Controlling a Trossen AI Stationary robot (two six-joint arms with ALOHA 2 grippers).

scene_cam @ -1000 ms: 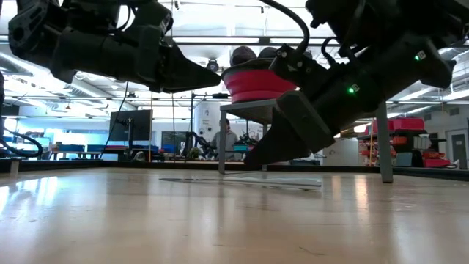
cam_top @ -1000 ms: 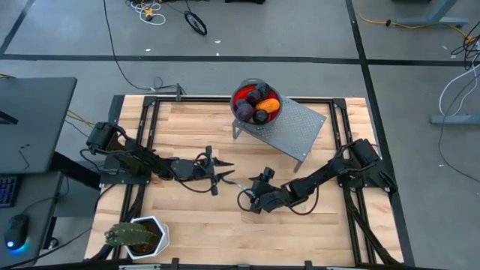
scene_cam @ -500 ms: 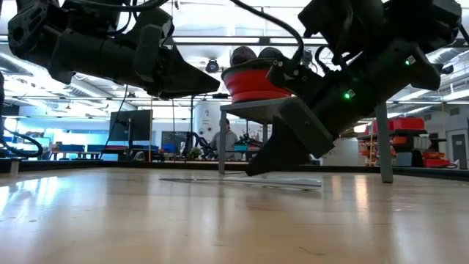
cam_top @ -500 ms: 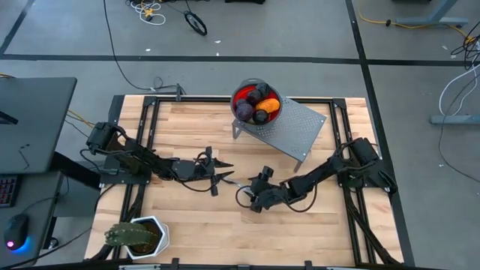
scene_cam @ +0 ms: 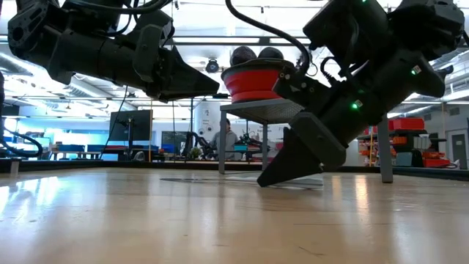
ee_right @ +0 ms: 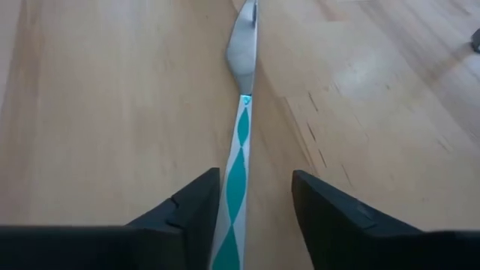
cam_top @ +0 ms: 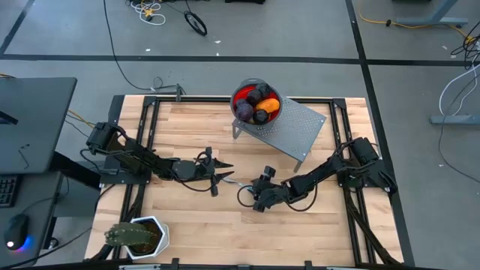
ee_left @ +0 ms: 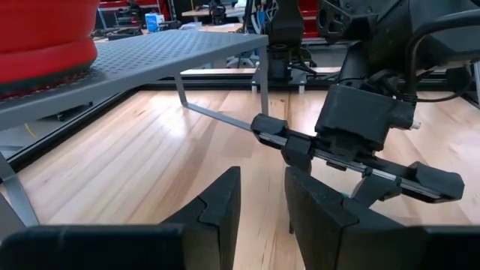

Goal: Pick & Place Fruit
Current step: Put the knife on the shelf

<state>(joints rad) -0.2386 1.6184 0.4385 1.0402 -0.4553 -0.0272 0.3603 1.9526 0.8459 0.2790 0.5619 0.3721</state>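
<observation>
The fruit (cam_top: 257, 106) is heaped in one red bowl (cam_top: 241, 96) on a grey perforated shelf (cam_top: 300, 127) at the far side of the counter (cam_top: 187, 217). From above about six pieces can be counted, purple, red and orange, though the heap hides any beneath. One knife (ee_right: 238, 142) lies flat on the counter, and one potted plant (cam_top: 133, 237) stands at the near left corner.

The knife's teal-and-silver handle and its blade are shown only by the right wrist view; in the high view it is a thin pale line between the two tools. The low view shows only two dark fruit tops (scene_cam: 256, 53) above the bowl's rim, and a person (scene_cam: 223, 139) in the room behind.

The right tool (ee_right: 247, 206) is lowered to the counter near its middle, with the arm stretched low from the right. Its fingers (ee_right: 191, 206) straddle the knife handle without touching it, so nothing is grasped. The left tool (ee_left: 259, 199) is held above the counter, pointing at the right tool, its fingers narrowly parted and empty.
</observation>
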